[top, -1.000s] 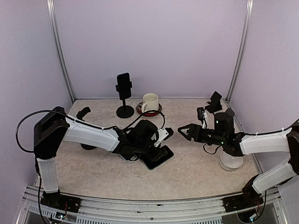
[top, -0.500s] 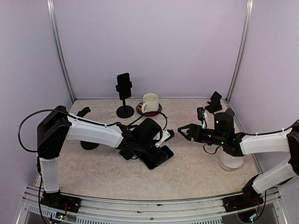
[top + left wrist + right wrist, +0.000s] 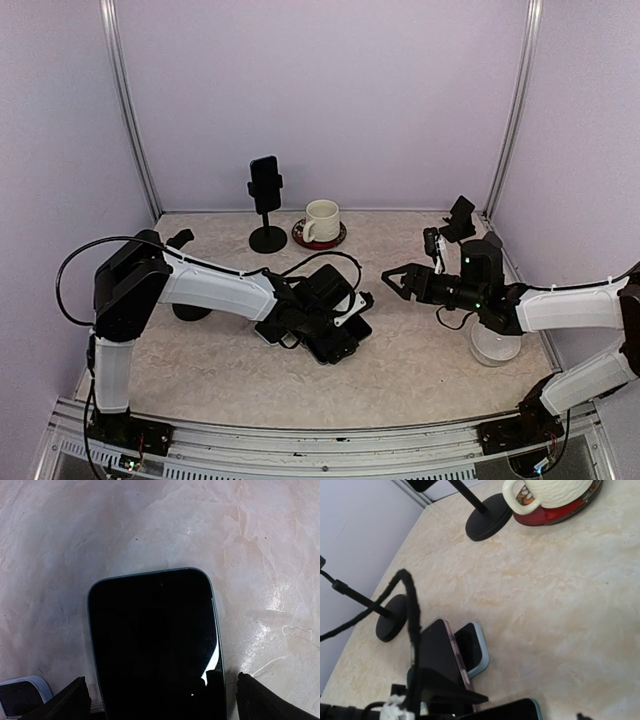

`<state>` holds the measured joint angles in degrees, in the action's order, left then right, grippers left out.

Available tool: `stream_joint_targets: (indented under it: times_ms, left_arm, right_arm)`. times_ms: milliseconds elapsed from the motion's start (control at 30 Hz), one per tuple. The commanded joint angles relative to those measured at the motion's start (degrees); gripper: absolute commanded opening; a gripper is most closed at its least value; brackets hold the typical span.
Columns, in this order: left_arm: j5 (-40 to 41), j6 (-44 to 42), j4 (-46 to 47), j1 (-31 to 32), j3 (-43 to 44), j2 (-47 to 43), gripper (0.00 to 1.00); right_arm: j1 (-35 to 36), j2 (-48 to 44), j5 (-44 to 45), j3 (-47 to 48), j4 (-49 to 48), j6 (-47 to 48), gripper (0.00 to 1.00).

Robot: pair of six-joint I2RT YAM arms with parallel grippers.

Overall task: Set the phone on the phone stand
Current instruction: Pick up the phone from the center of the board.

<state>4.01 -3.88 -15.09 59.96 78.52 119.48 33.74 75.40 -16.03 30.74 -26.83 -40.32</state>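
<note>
The left gripper (image 3: pixel 160 689) is holding its jaws wide apart, one on each side of the phone (image 3: pixel 155 640) lying flat on the worktop (image 3: pixel 150 530), with its arm reaching low. The right gripper (image 3: pixel 393 280) is hovering, jaws apart.

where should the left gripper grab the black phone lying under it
Probably by its two long side edges, coming straight down from above. The phone lies flat, dark face up, on the table, so only thin edges offer purchase; the open left gripper straddles its width.

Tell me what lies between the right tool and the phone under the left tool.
Top view: only bare tabletop, up to the open left tool over the phone.
</note>
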Motion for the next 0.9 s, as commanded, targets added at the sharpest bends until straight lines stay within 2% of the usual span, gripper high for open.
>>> stream_joint_targets:
  times_ms: [0, 267, 333, 433, 633, 867]
  left_arm:
    - [1.9, 0.3, -3.0, 0.8, 2.5, 2.4, 0.97]
    - [0.4, 0.1, -5.3, 0.9, 3.9, 4.1, 0.79]
    - [0.5, 0.0, -5.3, 0.9, 4.0, 4.0, 0.72]
    - [0.7, 0.1, -5.3, 0.8, 4.1, 3.6, 0.58]
    - [1.3, 0.1, -4.1, 0.9, 3.9, 1.7, 0.47]
    - [2.0, 0.6, 2.6, 0.9, 0.5, -4.0, 0.39]
  right_arm:
    - [0.4, -1.2, 0.7, 0.0, 0.1, 0.4, 0.80]
    - [0.3, -1.1, 0.3, 0.1, -0.1, 0.3, 0.80]
    - [0.4, -1.2, 0.5, 0.1, 0.1, 0.4, 0.80]
    - [0.4, -1.3, 0.4, 0.1, 0.1, 0.5, 0.80]
    - [0.4, -1.3, -0.1, -0.1, -0.3, 0.0, 0.80]
    - [0.4, -0.8, -1.0, -0.7, -1.8, -1.0, 0.80]
